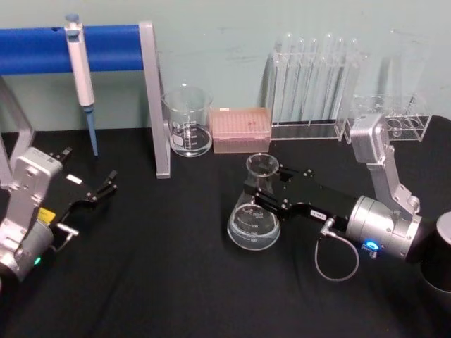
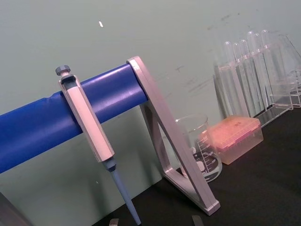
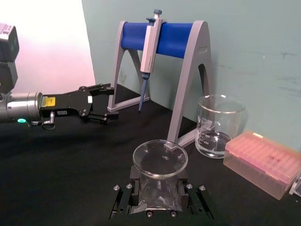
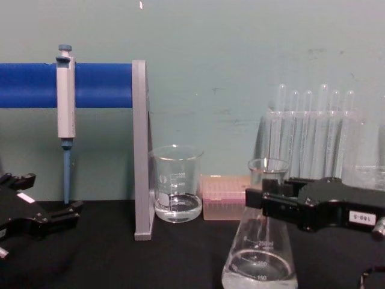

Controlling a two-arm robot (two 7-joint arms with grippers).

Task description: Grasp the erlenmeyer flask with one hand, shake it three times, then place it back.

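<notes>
The erlenmeyer flask (image 1: 254, 224) is clear glass with a little clear liquid in its wide base, and it is held upright over the middle of the black table. My right gripper (image 1: 262, 184), the hand with the "180-5" label, reaches in from the right. Its two flat jaws are shut on the flask's neck just under the rim (image 3: 160, 158). In the chest view the right gripper (image 4: 269, 201) clamps the neck of the flask (image 4: 260, 259). My left gripper (image 1: 91, 167) rests open at the table's left, apart from the flask; the left gripper (image 3: 104, 103) holds nothing.
A blue-barred stand (image 1: 156, 105) carrying a pipette (image 1: 81, 70) sits at the back left. Behind the flask are a glass beaker (image 1: 188, 123), a pink tip box (image 1: 241, 129) and racks of test tubes (image 1: 313, 88). A black cylinder (image 1: 440, 253) stands at the right edge.
</notes>
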